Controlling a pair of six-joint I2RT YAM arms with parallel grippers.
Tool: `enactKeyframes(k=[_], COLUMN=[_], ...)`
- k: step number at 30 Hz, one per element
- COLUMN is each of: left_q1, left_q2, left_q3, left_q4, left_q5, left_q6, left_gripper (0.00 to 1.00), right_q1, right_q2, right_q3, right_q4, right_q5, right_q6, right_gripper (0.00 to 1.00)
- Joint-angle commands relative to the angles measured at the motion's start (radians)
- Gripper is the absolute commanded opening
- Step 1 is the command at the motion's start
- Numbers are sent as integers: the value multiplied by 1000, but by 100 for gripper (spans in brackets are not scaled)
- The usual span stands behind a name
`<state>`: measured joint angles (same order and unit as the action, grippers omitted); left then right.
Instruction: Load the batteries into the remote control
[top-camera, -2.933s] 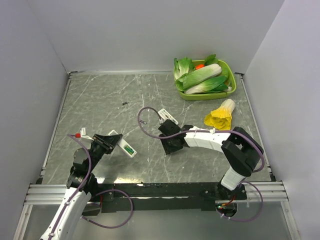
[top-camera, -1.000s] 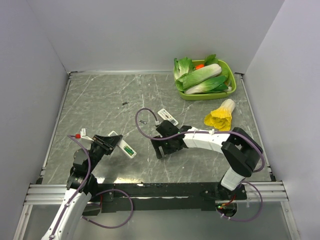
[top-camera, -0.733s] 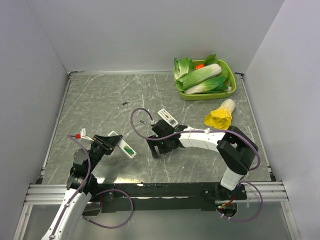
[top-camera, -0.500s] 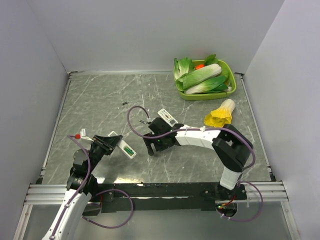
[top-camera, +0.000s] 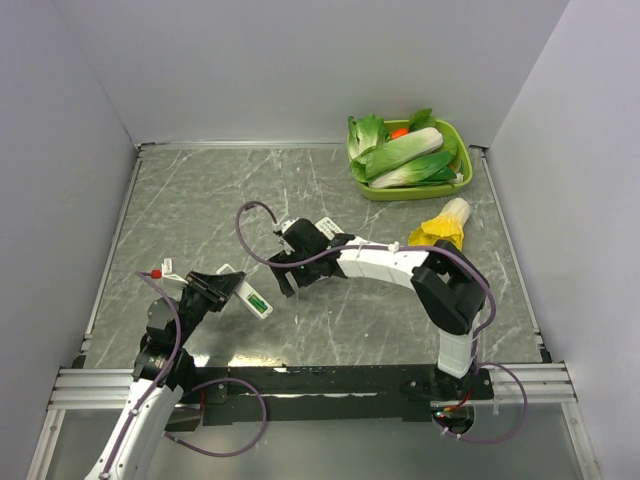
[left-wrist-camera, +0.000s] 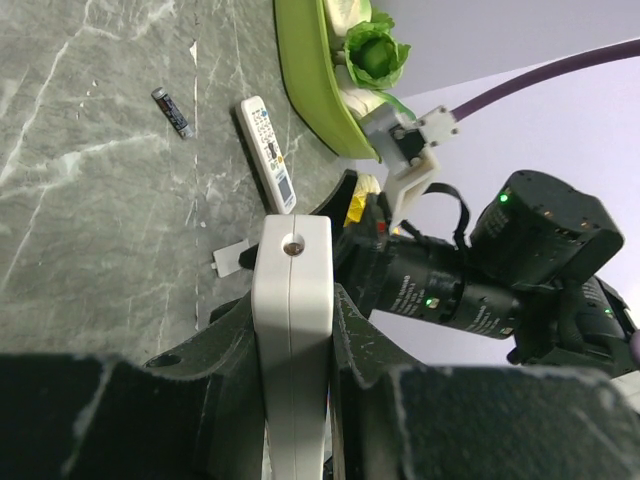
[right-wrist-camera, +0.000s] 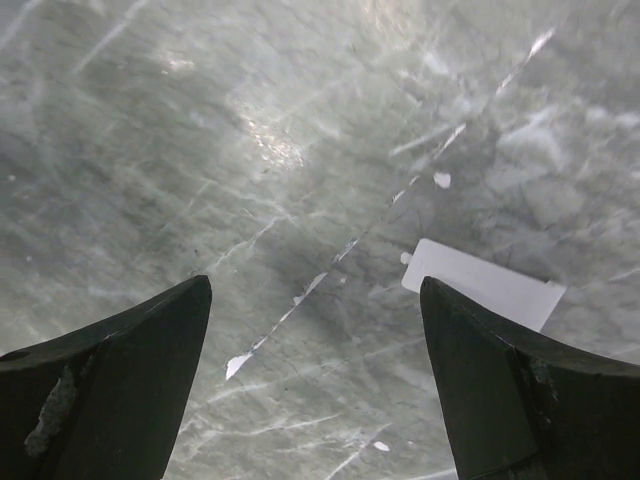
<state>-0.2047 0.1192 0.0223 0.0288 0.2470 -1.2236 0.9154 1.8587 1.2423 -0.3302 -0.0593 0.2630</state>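
Starting at the left gripper (left-wrist-camera: 292, 322), we find its fingers (left-wrist-camera: 236, 335) pinched on the broad faces of the remote control (left-wrist-camera: 292, 262). The remote is held broad face up, and its far end sticks out past the fingertips. From above, the remote control (top-camera: 247, 291) lies near the front left of the table (top-camera: 190, 200), with its open rear side facing upward. A green battery (top-camera: 257, 298) sits in that compartment. We cannot tell whether a second one lies beside it.

Just right of the remote's far end hangs the right gripper (top-camera: 284, 278), with its arm stretched across from the right. Its own camera shows the right gripper (right-wrist-camera: 315, 290) spread wide over bare stone and holding nothing. A small flat white piece (right-wrist-camera: 482, 284) lies on the table just beyond one fingertip.

Farther back, a second white remote (left-wrist-camera: 268, 152) with coloured buttons lies flat, partly covered by the right arm in the top view. A small dark cylinder (left-wrist-camera: 172, 110) rests beside it. A yellow-leafed cabbage (top-camera: 441, 229) lies to the right. At the far right corner stands a green tray (top-camera: 420, 192) of leafy vegetables.
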Motion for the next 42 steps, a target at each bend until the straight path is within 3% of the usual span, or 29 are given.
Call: enactKeyframes(k=[1, 8, 22, 42], left_q1=[-1, 1, -1, -1], left_q2=[-7, -6, 11, 16], left_q3=[-56, -53, -53, -61], left_q4=[51, 48, 65, 85], left_q5=[8, 9, 12, 18], left_q6=[-7, -4, -4, -13], left_gripper=[2, 2, 2, 2], right_q1=[-49, -131, -176, -173], right_q2=[-69, -15, 57, -98], right_q3=[52, 71, 52, -201], right_q4=[-29, -36, 0, 63], right_q5=[-28, -138, -189, -215], right_q6=[-108, -169, -163, -15], right_gripper=[93, 92, 91, 91])
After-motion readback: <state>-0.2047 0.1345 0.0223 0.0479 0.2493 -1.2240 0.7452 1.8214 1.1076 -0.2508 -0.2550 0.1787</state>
